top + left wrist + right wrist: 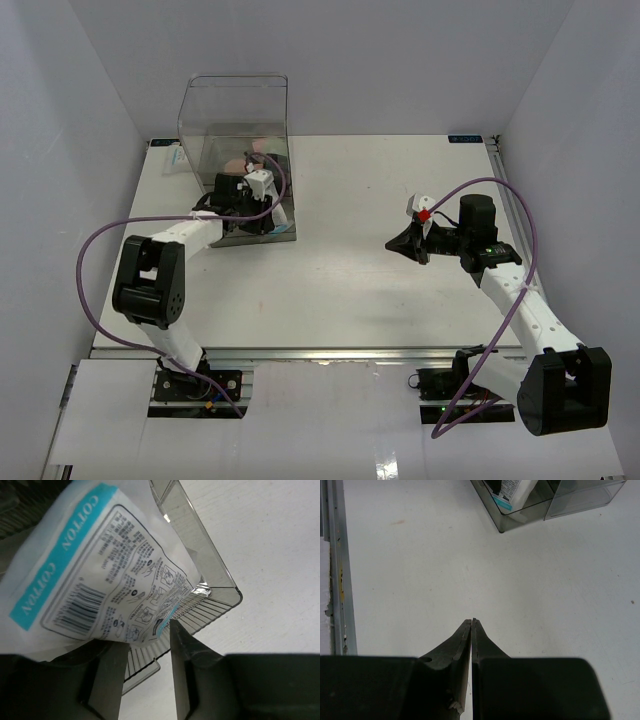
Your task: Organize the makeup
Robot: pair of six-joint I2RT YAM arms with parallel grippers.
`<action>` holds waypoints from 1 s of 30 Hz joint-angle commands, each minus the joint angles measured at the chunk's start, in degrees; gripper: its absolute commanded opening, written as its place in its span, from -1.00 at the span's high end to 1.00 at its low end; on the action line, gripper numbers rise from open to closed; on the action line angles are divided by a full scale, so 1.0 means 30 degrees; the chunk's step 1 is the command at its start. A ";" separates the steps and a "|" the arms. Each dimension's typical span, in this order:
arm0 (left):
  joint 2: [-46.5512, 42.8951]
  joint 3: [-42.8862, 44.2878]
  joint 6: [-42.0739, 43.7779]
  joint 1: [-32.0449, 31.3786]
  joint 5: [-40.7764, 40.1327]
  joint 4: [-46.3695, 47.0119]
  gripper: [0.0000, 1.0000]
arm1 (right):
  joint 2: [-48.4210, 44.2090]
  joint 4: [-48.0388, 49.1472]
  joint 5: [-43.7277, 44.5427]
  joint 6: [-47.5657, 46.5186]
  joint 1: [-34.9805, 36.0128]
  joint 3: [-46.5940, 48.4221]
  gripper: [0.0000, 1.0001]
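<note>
Left gripper [142,637] is over the grey clear tray [215,592] on the far left of the table [395,570]. The tray sits just on the near side of the tall clear box [235,105]. Left jaws are part open, with a plain gap between the two fingers and the ribbed tray floor showing through it. A white cotton packet [100,575] with a teal stripe and a barcode fills the left wrist view, tilted, inside the tray. Its lower edge lies right at the fingertips, across the mouth of the gap and not down between the fingers. Cannot tell if that edge touches a finger. The packet's corner leans against the tray wall near the tray corner. Small pink makeup pieces [262,150] show through the box wall on the far side of the left gripper, too small to name. Right gripper [471,622] is right of the table's middle, well apart from the tray, over bare table. Its jaws are pressed together with nothing between them.
</note>
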 commanded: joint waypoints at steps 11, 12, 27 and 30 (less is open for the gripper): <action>-0.4825 -0.1196 -0.2588 -0.0100 -0.1728 0.2442 -0.28 | -0.0062 0.0293 -0.0439 -0.0025 -0.0111 -0.0066 0.83; -0.4756 -0.1186 -0.2947 -0.0090 -0.1991 0.2640 -0.28 | -0.0062 0.0293 -0.0439 -0.0025 -0.0111 -0.0057 0.83; -0.1620 0.0131 -0.4992 -0.0132 -0.4269 0.4420 -0.08 | 0.0143 0.0293 -0.0335 -0.0084 -0.0095 -0.0067 0.83; -0.0895 0.0268 -0.4804 -0.0196 -0.4306 0.4428 -0.08 | 0.0151 0.0293 -0.0301 -0.0113 -0.0111 -0.0104 0.83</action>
